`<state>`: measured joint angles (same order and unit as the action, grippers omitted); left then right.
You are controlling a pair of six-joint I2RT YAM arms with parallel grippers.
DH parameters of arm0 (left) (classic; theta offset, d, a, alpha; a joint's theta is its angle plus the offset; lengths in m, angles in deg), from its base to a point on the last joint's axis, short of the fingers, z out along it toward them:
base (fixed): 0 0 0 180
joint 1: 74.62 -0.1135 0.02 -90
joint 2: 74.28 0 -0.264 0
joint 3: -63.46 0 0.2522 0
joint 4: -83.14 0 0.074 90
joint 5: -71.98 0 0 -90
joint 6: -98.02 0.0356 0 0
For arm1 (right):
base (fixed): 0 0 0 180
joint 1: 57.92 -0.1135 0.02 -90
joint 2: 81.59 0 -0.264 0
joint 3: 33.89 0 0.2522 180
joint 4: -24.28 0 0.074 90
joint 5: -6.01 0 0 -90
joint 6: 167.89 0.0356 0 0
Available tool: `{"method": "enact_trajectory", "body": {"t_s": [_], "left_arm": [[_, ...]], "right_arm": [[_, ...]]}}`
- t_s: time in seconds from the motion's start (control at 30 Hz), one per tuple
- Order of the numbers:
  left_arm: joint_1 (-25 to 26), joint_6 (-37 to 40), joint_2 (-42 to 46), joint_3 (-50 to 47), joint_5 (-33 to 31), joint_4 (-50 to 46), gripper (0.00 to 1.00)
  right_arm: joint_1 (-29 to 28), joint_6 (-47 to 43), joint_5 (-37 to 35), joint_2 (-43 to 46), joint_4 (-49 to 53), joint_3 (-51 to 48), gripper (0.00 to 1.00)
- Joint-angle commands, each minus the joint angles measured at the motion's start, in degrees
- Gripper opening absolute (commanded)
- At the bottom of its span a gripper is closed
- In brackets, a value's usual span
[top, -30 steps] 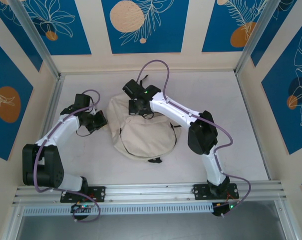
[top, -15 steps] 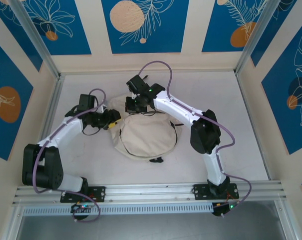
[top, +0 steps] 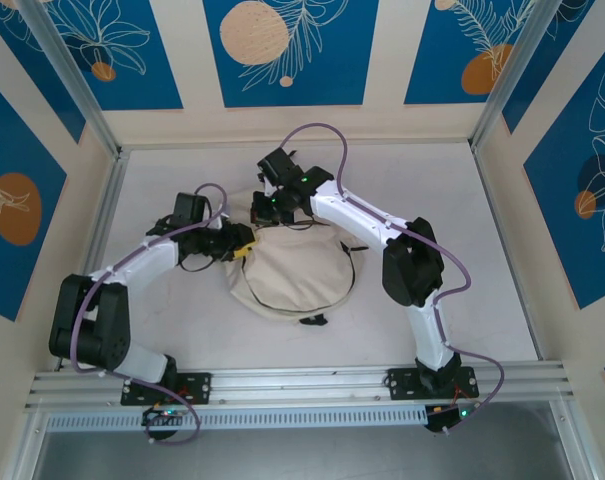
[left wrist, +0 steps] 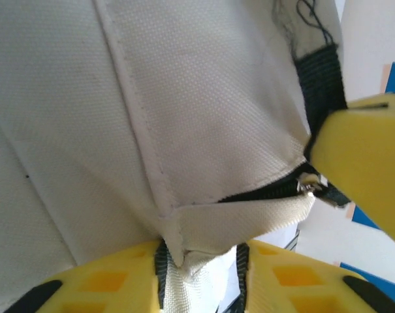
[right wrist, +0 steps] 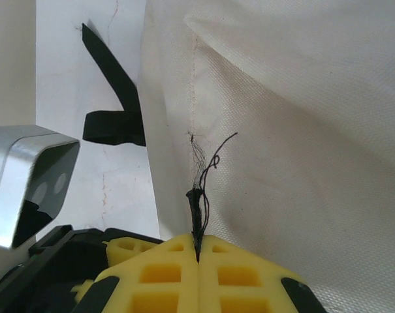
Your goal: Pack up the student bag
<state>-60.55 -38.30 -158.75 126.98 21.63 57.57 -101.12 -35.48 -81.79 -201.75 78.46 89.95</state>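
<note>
The student bag (top: 294, 272), cream cloth with black zip lines, lies in the middle of the table. My left gripper (top: 240, 245) is at its upper left edge. In the left wrist view, that gripper (left wrist: 200, 277) has a bunched fold of the cream cloth (left wrist: 204, 261) between its yellow fingers, just below the black zip and its metal slider (left wrist: 308, 187). My right gripper (top: 268, 208) is at the bag's top. In the right wrist view it (right wrist: 198, 251) is shut on a thin black tab (right wrist: 196, 212) with loose threads. One of its yellow fingers (left wrist: 363, 166) shows beside the zip.
A black strap (right wrist: 112, 98) trails from the bag's top over the white table (top: 432, 200). Another strap end (top: 310, 320) sticks out at the bag's near side. Low walls and metal rails ring the table, and the left arm's silver camera housing (right wrist: 24, 179) sits close to my right gripper.
My left arm swung right to the bag's upper left edge; its jaws opened wide, then closed in on the cloth. My right gripper shifted slightly left with the bag's top.
</note>
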Motion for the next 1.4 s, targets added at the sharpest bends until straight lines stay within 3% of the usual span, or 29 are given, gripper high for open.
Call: {"method": "enact_trajectory", "body": {"t_s": [0.0, 0.17, 0.63, 1.0, 1.37], "left_arm": [[0.5, -0.2, -0.5, 0.6, -2.4, 2.5, 0.20], [0.4, 2.5, 0.3, 1.7, -7.5, -5.0, 0.00], [-0.6, 4.1, 0.6, 0.7, -12.4, -11.6, 0.00], [-1.7, 4.9, 1.8, -0.3, -14.7, -13.9, 0.00], [-3.6, 5.9, 2.7, -0.4, -16.4, -16.0, 0.00]], "right_arm": [[0.2, 0.6, 2.0, 2.7, -1.4, -0.4, 0.00], [-0.4, -1.2, -9.2, 4.3, 4.7, 0.1, 0.01], [-3.9, -1.3, -34.5, 3.9, 14.4, 1.0, 0.00], [-1.8, 4.9, -41.5, 2.7, 20.6, 3.2, 0.00], [4.5, 5.8, -40.6, 8.1, 17.7, -7.9, 0.00]]}}
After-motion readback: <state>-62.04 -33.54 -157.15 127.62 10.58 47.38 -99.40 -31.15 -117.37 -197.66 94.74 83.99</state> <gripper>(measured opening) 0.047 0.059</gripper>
